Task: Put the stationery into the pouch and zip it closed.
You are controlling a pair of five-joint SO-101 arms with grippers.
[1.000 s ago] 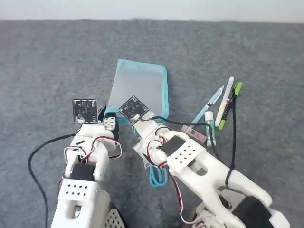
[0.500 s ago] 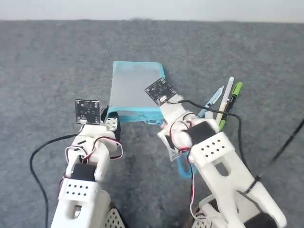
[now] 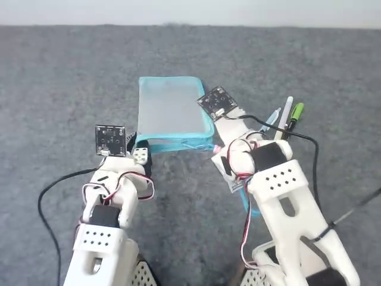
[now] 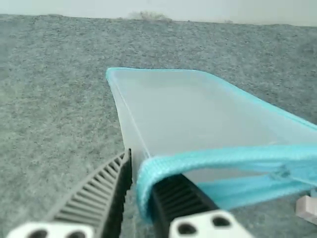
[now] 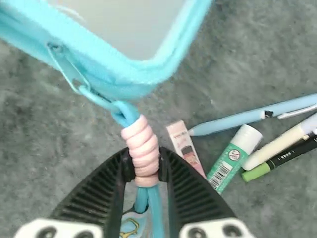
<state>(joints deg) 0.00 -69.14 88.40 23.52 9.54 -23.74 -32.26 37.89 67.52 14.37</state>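
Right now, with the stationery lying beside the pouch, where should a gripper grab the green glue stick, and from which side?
Probably across the green barrel of the glue stick, coming straight down from above. It lies flat, slim and round, so a gripper can span it crosswise. The pink box and the pale pen lie close on either side, so room is tight.

No print reads clearly (a barcode marks the glue stick (image 5: pixel 229 161)).

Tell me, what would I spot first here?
The see-through blue pouch in the middle of the grey table. The left arm clamps its near corner in its jaws, and the right arm grips the pink coil on its zip cord. Pens lie loose beside it.
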